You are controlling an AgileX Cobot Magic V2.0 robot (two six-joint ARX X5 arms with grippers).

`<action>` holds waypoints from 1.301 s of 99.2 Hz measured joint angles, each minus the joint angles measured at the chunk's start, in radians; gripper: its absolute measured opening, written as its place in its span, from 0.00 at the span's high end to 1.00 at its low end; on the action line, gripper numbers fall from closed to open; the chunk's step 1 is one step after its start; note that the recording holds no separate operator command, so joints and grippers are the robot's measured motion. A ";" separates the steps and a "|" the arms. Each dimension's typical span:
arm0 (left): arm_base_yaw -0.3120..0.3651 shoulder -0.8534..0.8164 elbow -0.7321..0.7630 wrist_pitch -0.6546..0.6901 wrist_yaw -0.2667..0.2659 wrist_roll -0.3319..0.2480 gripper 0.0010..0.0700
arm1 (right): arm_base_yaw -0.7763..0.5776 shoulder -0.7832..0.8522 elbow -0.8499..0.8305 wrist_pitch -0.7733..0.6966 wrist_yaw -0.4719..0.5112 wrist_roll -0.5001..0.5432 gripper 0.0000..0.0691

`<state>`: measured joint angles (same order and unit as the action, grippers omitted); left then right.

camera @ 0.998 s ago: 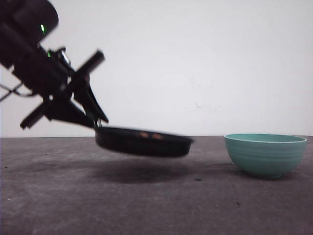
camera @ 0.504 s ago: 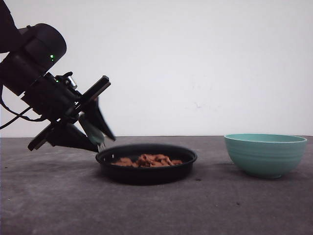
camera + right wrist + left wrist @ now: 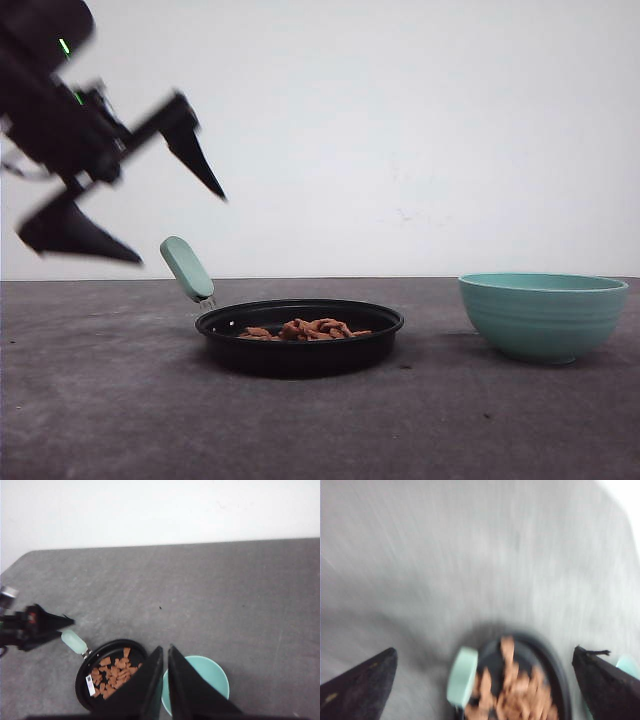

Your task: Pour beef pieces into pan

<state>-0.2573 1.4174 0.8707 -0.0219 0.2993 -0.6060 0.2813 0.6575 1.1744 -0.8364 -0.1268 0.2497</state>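
The left wrist view is motion-blurred. The pan point(image 3: 555, 672), round and black, sits on the grey worktop point(image 3: 470, 555). Inside the pan lies a heap of reddish-brown beef pieces point(image 3: 517, 690), their outlines smeared by the blur. The pan's pale mint-green handle point(image 3: 461, 677) sticks out from its rim on the side toward one black fingertip. The left end effector point(image 3: 485, 680) has its two dark fingers point(image 3: 357, 690) spread wide apart, one well clear of the pan on the handle side, the other just beyond the pan's opposite rim; neither touches the pan or the handle. A small pale teal patch point(image 3: 627, 664) shows beside the far finger, too blurred to identify.
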 joint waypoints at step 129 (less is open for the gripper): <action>-0.012 -0.784 0.043 -0.462 -0.323 0.350 0.98 | 0.000 -0.239 -0.442 0.385 0.233 -0.250 0.98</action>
<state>-0.2691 0.6331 0.9142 -0.4835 -0.0238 -0.2558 0.2817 0.4183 0.7322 -0.4519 0.1062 -0.0006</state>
